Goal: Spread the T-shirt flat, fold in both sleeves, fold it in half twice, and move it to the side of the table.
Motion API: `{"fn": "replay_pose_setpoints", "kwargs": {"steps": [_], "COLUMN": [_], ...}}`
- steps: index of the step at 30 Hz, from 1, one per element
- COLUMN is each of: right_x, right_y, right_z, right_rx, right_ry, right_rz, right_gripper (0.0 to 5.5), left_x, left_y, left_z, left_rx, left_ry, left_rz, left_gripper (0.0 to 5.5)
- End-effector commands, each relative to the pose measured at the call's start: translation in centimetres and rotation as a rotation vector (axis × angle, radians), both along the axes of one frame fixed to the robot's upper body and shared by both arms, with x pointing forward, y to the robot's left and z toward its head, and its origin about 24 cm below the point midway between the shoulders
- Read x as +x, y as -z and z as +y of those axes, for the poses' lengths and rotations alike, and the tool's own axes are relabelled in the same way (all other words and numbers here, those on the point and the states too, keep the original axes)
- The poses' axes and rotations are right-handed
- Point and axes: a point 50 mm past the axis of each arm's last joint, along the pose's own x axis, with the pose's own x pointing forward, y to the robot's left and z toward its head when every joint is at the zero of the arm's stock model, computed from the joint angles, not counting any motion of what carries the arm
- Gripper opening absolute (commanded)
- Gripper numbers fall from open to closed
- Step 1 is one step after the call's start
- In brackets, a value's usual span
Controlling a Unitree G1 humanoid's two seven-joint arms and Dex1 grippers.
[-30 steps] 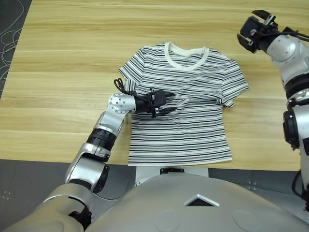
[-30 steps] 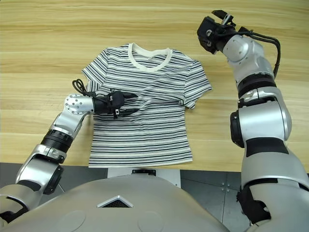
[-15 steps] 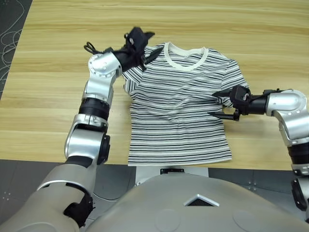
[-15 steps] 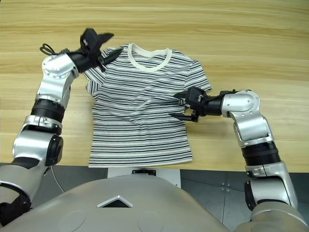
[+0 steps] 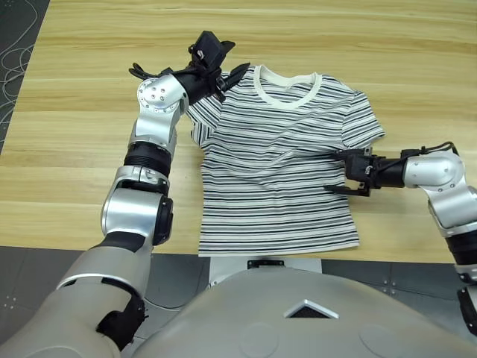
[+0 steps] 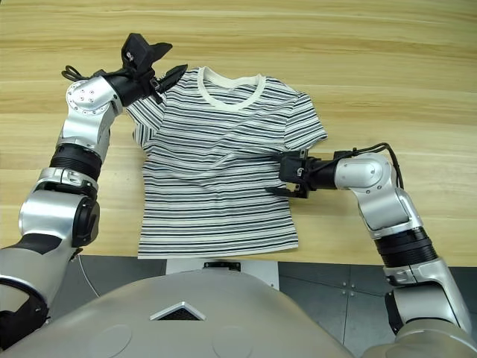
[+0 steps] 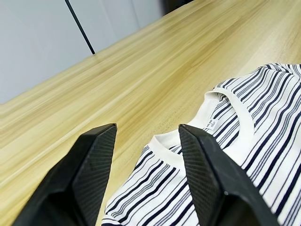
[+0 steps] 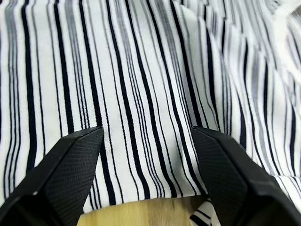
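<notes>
A black-and-white striped T-shirt [image 5: 276, 164] with a cream collar lies face up on the wooden table [image 5: 89, 149], with wrinkles across its chest. Its left sleeve [image 5: 200, 119] is bunched in against the body, while the right sleeve [image 5: 364, 123] lies spread out. My left gripper [image 5: 227, 63] hovers open at the shirt's left shoulder beside the collar [image 7: 221, 113], nothing between its fingers [image 7: 94, 160]. At the shirt's right side edge, just below the sleeve, my right gripper [image 5: 333, 171] is open with striped fabric [image 8: 146, 84] lying between its fingers [image 8: 70, 165].
Bare wood surrounds the shirt to the left, right and far side. The table's near edge [image 5: 89, 247] runs just below the hem. Dark floor with loose cables [image 5: 15, 30] lies beyond the table's left end.
My left gripper left the shirt's middle and swung up to the left shoulder. My right arm came down from the far right to the shirt's right edge and slid slightly inward.
</notes>
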Motion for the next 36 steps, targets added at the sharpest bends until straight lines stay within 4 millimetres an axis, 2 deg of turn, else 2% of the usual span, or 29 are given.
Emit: {"fn": "replay_pose_setpoints", "kwargs": {"steps": [1, 11, 20, 28, 32, 36], "right_x": [-1.4, -0.7, -1.5, -1.7, -0.8, 1.0], "right_y": [1.6, 1.5, 2.2, 1.9, 0.8, -2.5], "right_z": [-2.3, -1.9, -2.2, -2.0, -2.2, -2.4], "right_rx": [-0.155, -0.087, -0.078, -0.079, -0.093, -0.028], "right_ry": [-0.024, -0.006, -0.046, -0.087, -0.101, -0.118], "right_rz": [0.168, 0.214, 0.316, 0.341, 0.285, 0.199], "right_gripper": [3.47, 3.47, 3.47, 3.47, 3.47, 3.47], "left_x": [0.7, 1.2, 1.3, 1.3, 1.4, 1.4], "left_y": [-0.6, -0.6, -0.4, -0.3, -0.4, -0.4], "left_z": [0.1, 0.0, 0.4, 0.6, 0.7, 0.6], "left_rx": [0.033, 0.046, 0.051, 0.057, 0.057, 0.056], "left_ry": [-0.014, -0.025, -0.042, -0.052, -0.054, -0.048], "left_rz": [-0.011, -0.007, 0.000, 0.005, 0.005, 0.004], "left_gripper": [2.45, 2.45, 2.45, 2.45, 2.45, 2.45]}}
